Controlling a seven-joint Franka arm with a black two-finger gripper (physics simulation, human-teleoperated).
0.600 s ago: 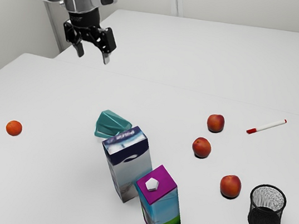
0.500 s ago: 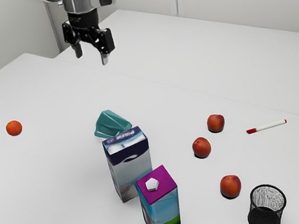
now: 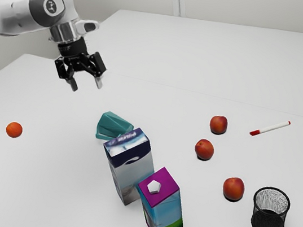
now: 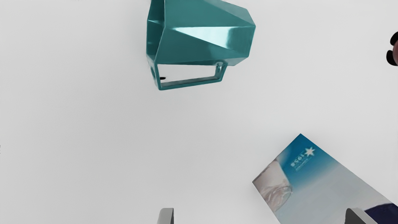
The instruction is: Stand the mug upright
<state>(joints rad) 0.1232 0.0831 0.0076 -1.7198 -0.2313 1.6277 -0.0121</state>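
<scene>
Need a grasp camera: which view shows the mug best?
Wrist view: the mug lies sideways, open mouth and handle visible, though the frame edge crops it. Exterior view: whole-table context, teal body partly behind the dark-topped carton.

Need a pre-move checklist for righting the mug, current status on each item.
1. Gripper open, holding nothing: ok
2. Mug upright: not ok, lying on its side
3. Handle visible for grasp planning: ok, in wrist view
4. Gap between mug and white-and-blue carton: ok, bare table between them in wrist view
5. Fingers at the mug: not ok, gripper is up in the air, away from it
6. Mug empty: cannot tell, interior mostly hidden
</scene>
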